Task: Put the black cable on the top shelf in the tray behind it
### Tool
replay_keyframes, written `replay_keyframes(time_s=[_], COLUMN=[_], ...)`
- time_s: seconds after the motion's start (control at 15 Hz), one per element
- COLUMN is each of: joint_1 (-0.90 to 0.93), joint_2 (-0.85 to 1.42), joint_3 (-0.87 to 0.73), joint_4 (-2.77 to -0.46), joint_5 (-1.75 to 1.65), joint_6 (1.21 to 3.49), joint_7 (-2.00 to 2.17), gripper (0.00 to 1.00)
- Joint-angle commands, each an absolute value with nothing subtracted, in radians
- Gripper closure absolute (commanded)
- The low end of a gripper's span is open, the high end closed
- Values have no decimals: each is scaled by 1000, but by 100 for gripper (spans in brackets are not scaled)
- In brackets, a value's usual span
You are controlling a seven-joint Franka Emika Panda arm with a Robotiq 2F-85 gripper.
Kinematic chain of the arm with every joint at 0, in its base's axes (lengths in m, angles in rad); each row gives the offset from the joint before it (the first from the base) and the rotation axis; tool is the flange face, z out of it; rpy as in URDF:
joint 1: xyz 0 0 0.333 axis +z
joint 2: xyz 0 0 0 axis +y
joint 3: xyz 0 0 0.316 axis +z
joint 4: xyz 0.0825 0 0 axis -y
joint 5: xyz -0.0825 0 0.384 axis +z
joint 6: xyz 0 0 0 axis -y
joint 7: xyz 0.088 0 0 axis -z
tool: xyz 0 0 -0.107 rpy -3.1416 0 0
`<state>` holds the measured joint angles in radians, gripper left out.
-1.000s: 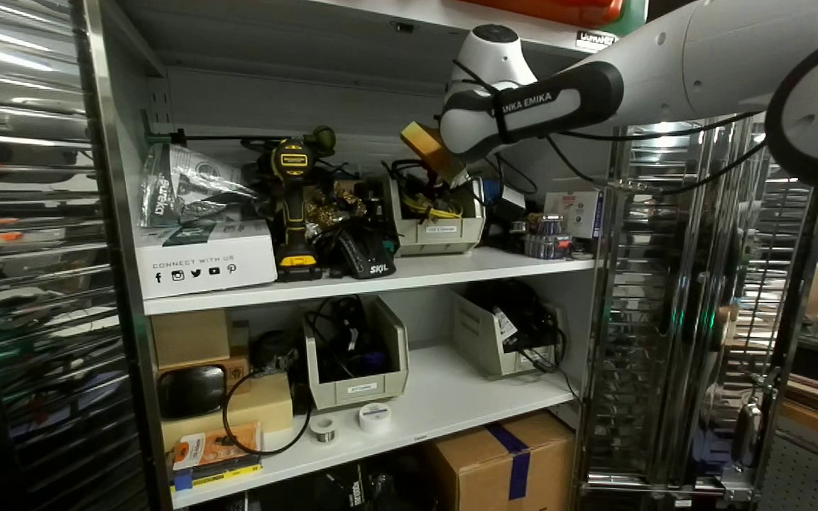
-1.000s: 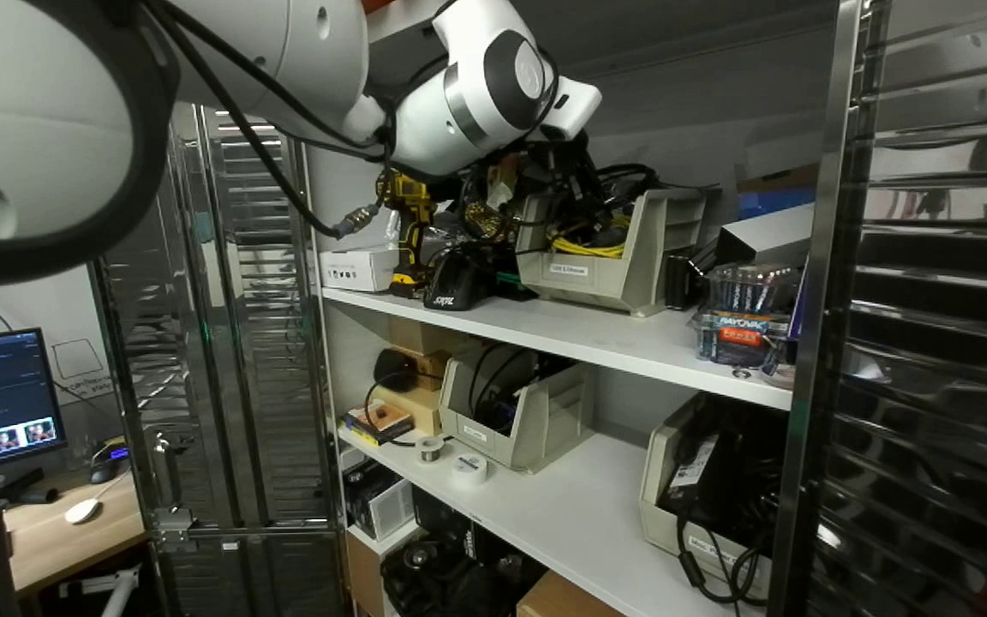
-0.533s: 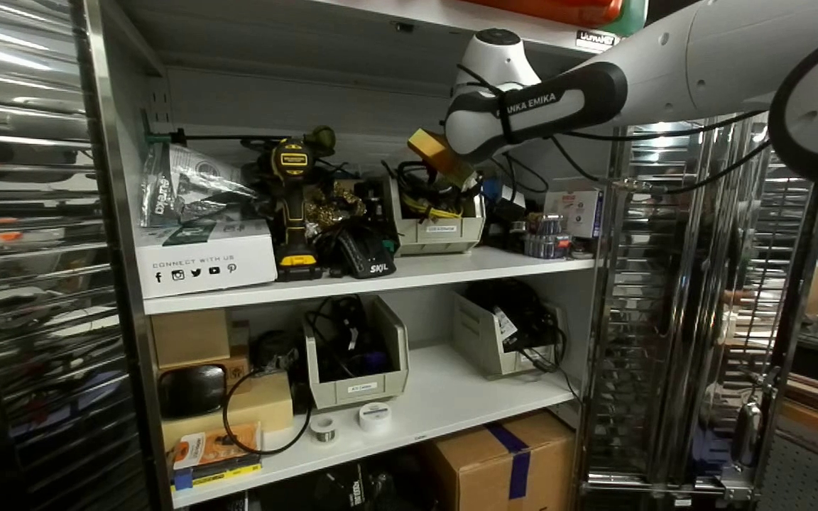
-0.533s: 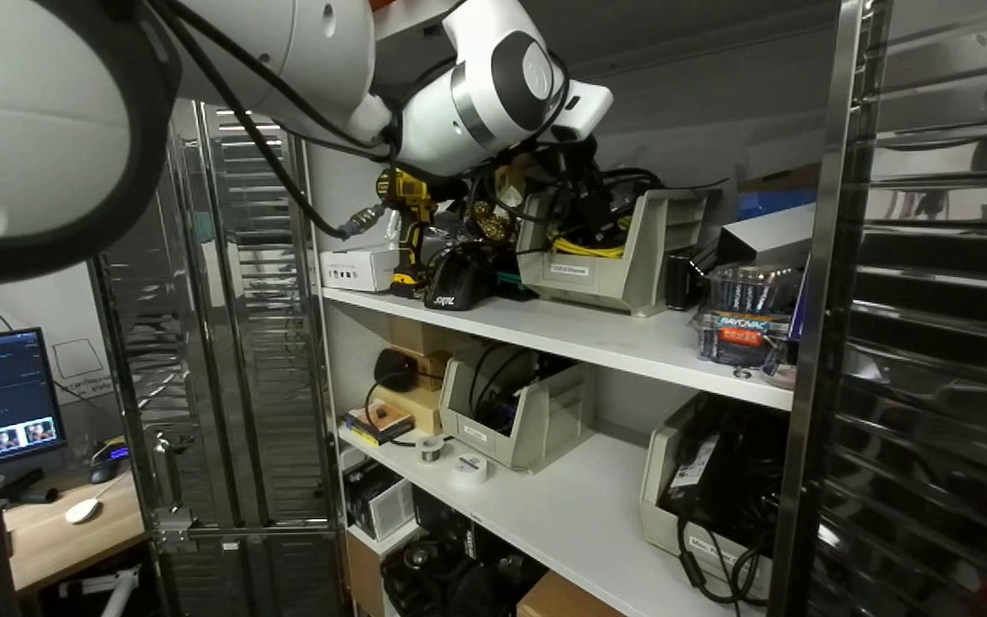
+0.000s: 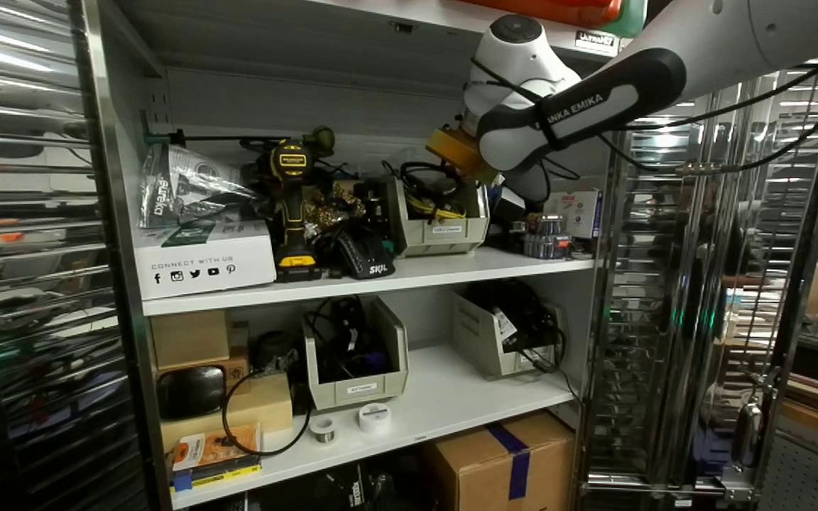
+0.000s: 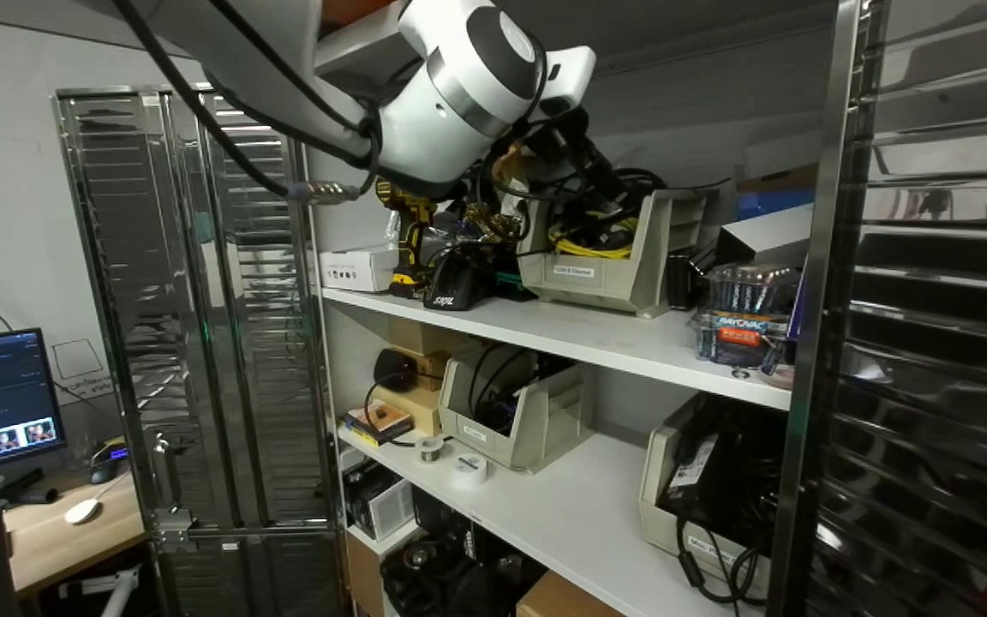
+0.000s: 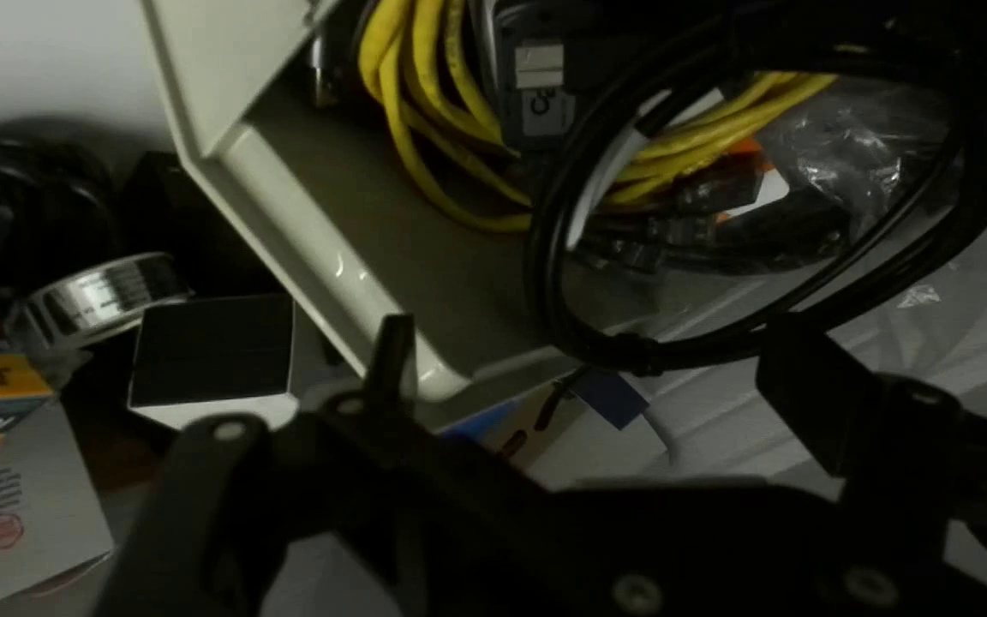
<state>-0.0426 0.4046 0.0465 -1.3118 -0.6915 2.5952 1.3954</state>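
A coil of black cable (image 7: 673, 353) shows in the wrist view, looped over the yellow cables (image 7: 451, 163) in the grey tray (image 7: 314, 231), with its lower edge across the tray's rim. That tray (image 5: 444, 245) stands on the white top shelf (image 5: 380, 284) and appears in both exterior views, labelled in front. My gripper (image 7: 605, 377) is open above it, fingers wide apart. The right finger overlaps the coil's edge; whether they touch I cannot tell. In an exterior view the dark gripper (image 6: 613, 197) tilts down over the tray's opening.
Left of the tray stand a yellow-black drill (image 5: 294, 206), a black SKIL item (image 5: 366, 252) and a white box (image 5: 203, 259). Battery packs (image 6: 738, 326) sit to its right. The upper cabinet board hangs above the arm, with metal doors (image 6: 228, 343) at the sides.
The arm has lifted and drawn back, and the gripper has risen a little from the tray with a changed tilt. The tray has shifted slightly at most; the shelf's other items stand as before.
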Motion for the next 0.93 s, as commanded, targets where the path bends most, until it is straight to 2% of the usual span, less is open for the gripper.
replay_keyframes(time_s=[0.0, 0.4, 0.67, 0.87], joint_1=[-23, -51, 6, 58], joint_2=[253, 68, -100, -247], joint_3=[18, 88, 100, 102], joint_4=[-1561, -1889, -2120, -2232], joint_5=[-867, -887, -533, -274], joint_6=[2708, 2737, 2636, 2439], joint_7=[1459, 1346, 1021, 807], gripper=[0, 0, 0, 0])
